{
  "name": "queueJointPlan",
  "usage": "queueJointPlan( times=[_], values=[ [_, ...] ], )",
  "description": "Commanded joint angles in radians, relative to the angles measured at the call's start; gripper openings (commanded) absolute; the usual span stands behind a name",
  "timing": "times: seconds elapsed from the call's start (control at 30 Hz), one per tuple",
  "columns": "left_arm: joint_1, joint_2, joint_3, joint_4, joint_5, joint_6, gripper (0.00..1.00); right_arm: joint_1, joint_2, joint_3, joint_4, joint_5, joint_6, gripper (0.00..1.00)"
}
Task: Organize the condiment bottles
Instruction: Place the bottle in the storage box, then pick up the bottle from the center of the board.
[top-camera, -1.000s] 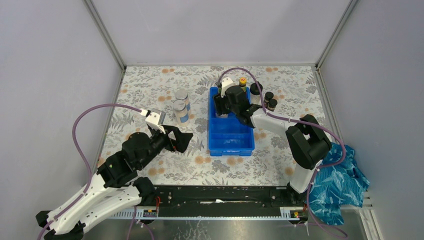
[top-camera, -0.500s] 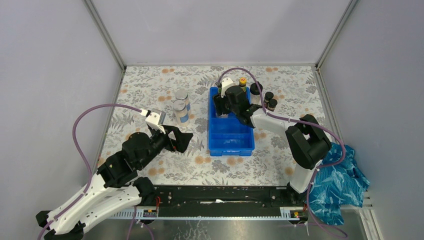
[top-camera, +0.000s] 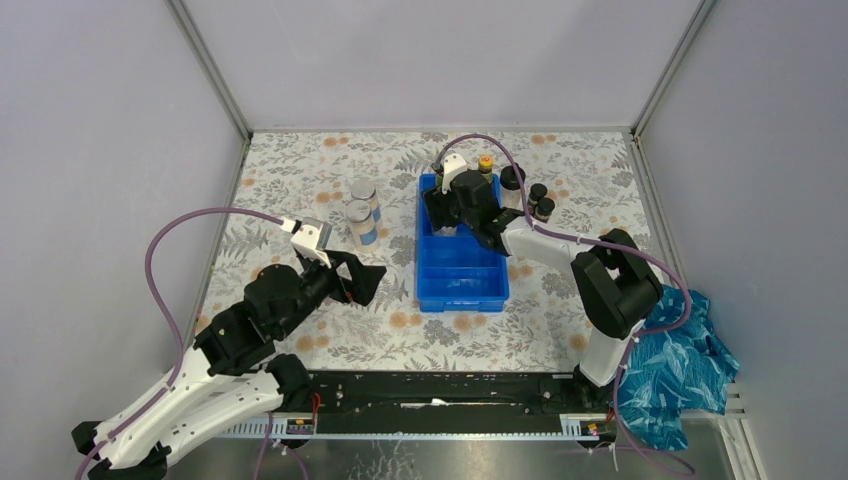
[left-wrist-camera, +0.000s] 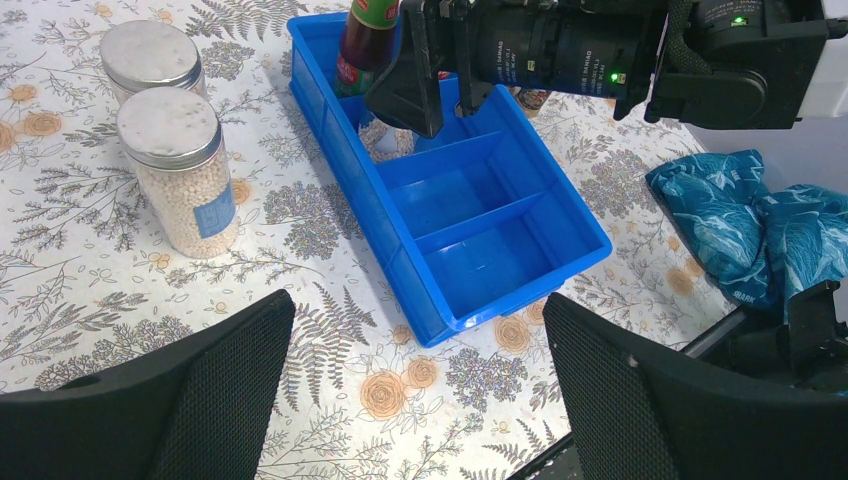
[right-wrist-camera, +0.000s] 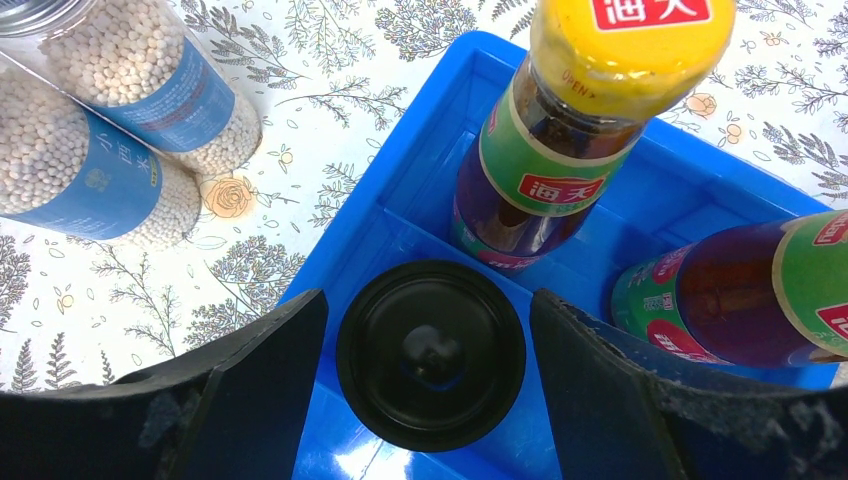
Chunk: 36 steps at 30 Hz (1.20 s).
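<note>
- The step in hand looks like letting go of the black-capped bottle (right-wrist-camera: 430, 355), which stands in the 12 o'clock end of the blue tray (top-camera: 462, 303).
- The right fingers (right-wrist-camera: 250, 400) stand apart on either side of its cap, with a thin gap on each side and nothing clamped.
- To do this well, I would spread them wider before rising, then lift straight up. A sideways drift could catch the cap and tip the bottle.
- Mind the neighbours in the wrist view. A red bottle with a yellow cap (right-wrist-camera: 560, 170) stands just beside the cap at 1 o'clock, and a second red bottle (right-wrist-camera: 730, 290) is at 3 o'clock. Both appear to be in the same end of the tray.
- The tray's middle and 6 o'clock compartments hold nothing.
- On the counter (top-camera: 300, 170) at the tray's 1 o'clock wait another black-capped bottle (top-camera: 512, 178) and two short dark jars (top-camera: 538, 190).
- Two silver-lidded jars (left-wrist-camera: 185, 180) of white beads stand at the tray's 10 o'clock.
- The left fingers (left-wrist-camera: 200, 400) are wide apart and hold nothing. They hover at the tray's 8 o'clock, with those jars at their 12 o'clock.
</note>
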Motion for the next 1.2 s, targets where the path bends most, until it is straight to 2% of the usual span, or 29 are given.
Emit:
queueJointPlan(
  times=[0.0,0.4,0.73,1.17],
  values=[
    [-0.006,-0.007,-0.002,0.009,0.006,0.004,0.99,-0.005,-0.030,0.033,0.031,0.011,-0.001,0.82],
    [-0.005,-0.009,0.028,-0.022,-0.020,-0.026,0.99,-0.006,-0.108,0.075,-0.012,0.023,-0.009,0.85],
    [-0.006,-0.008,0.071,-0.016,-0.073,-0.073,0.99,-0.005,-0.263,0.056,-0.043,0.030,-0.009,0.85],
    [-0.006,0.166,0.135,-0.021,-0.146,-0.115,0.98,-0.006,-0.528,-0.059,-0.097,0.046,0.066,0.86]
  ],
)
